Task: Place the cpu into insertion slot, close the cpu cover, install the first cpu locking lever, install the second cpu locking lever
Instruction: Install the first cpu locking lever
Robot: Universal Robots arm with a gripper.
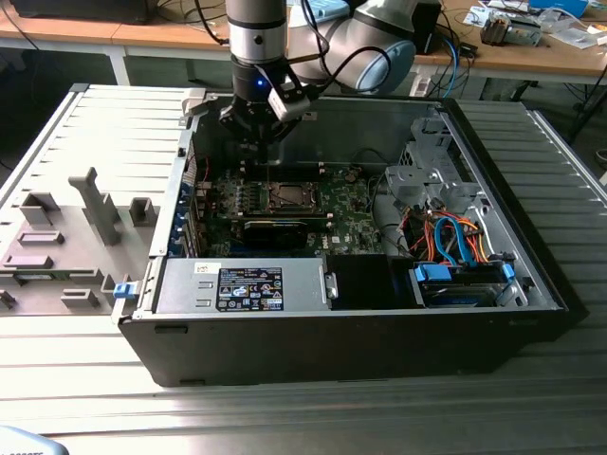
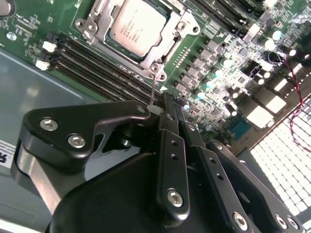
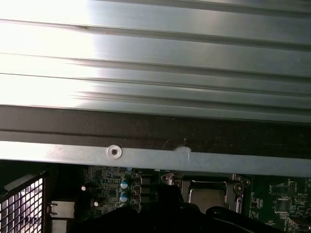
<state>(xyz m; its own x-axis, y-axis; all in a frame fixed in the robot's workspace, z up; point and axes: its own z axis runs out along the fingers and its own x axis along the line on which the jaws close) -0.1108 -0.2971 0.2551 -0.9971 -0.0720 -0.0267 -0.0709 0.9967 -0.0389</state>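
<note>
The cpu (image 2: 133,26) lies flat in the insertion slot (image 1: 287,196) on the green board, its pale metal face up. The silvery cpu cover (image 2: 146,60) lies down around it. A thin wire locking lever (image 2: 152,90) rises from the socket's corner toward my gripper (image 2: 168,108). Its pale end sits right beside the black fingertips, which are shut; I cannot tell whether they touch it. In the exterior view the gripper (image 1: 261,133) hangs over the far edge of the open case, just behind the socket. The first wrist view has the cpu (image 3: 206,196) below the case rim.
Black memory slots (image 2: 97,63) run beside the socket. A power supply (image 1: 251,287) fills the case's near side, with a drive cage (image 1: 422,175) and blue and orange cables (image 1: 455,242) at the exterior view's right. A grey fixture tray (image 1: 66,237) lies at its left.
</note>
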